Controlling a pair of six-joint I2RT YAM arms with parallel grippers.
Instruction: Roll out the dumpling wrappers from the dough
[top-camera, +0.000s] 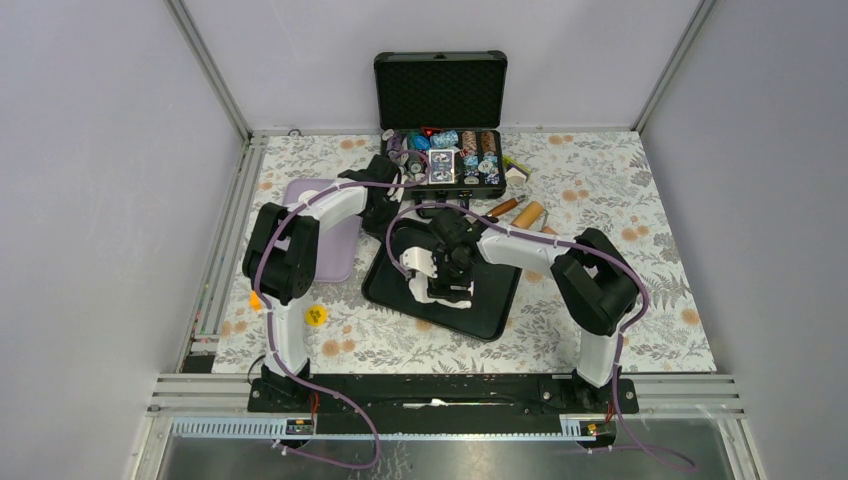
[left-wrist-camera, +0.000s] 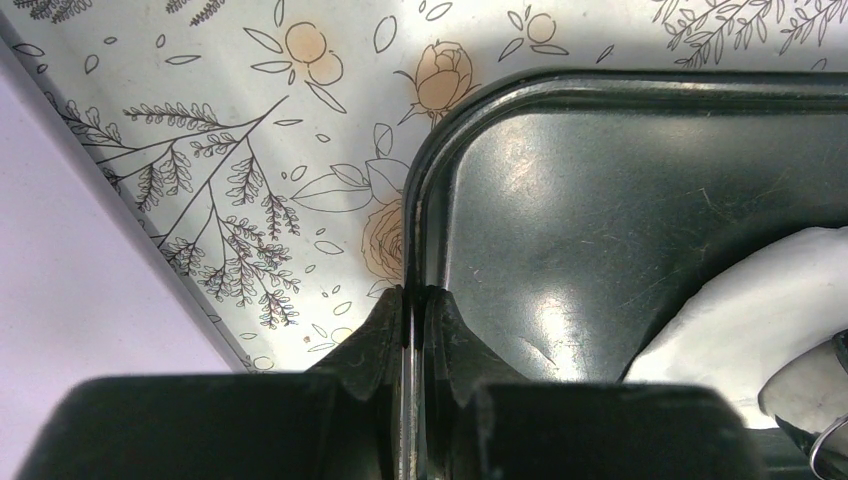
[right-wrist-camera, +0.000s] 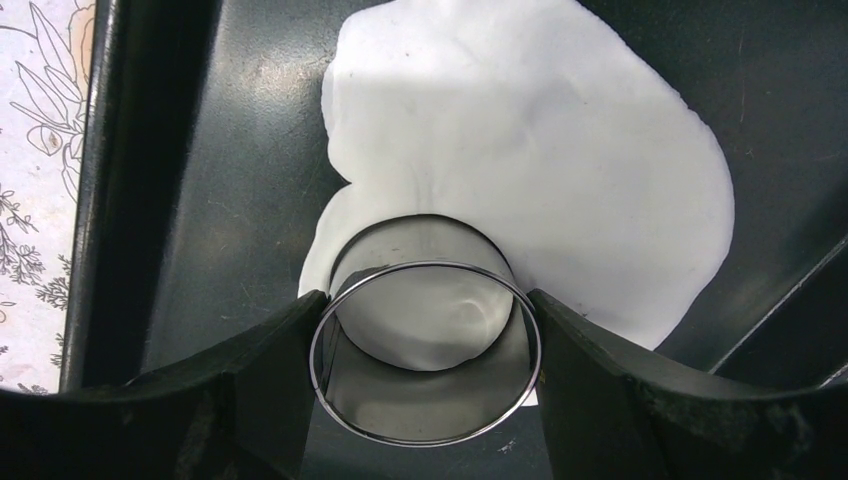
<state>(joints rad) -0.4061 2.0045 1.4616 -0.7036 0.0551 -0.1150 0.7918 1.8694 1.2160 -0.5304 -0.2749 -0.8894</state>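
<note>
A flat, irregular sheet of white dough (right-wrist-camera: 560, 150) lies in the black tray (top-camera: 495, 300). My right gripper (right-wrist-camera: 425, 345) is shut on a steel ring cutter (right-wrist-camera: 430, 400), one finger on each side. The cutter stands on the near edge of the dough sheet, with dough showing inside the ring. My left gripper (left-wrist-camera: 412, 300) is shut on the rim of the tray (left-wrist-camera: 600, 200) near its corner. The dough's edge (left-wrist-camera: 740, 310) and the cutter (left-wrist-camera: 815, 395) show at the right of the left wrist view. A separate round wrapper is in view on the lavender board.
An open black case (top-camera: 440, 120) of poker chips stands behind the tray. A lavender board (top-camera: 335, 240) lies left of the tray under my left arm. A wooden rolling pin (top-camera: 527, 213) lies at the back right. A small yellow object (top-camera: 316, 316) sits on the floral mat.
</note>
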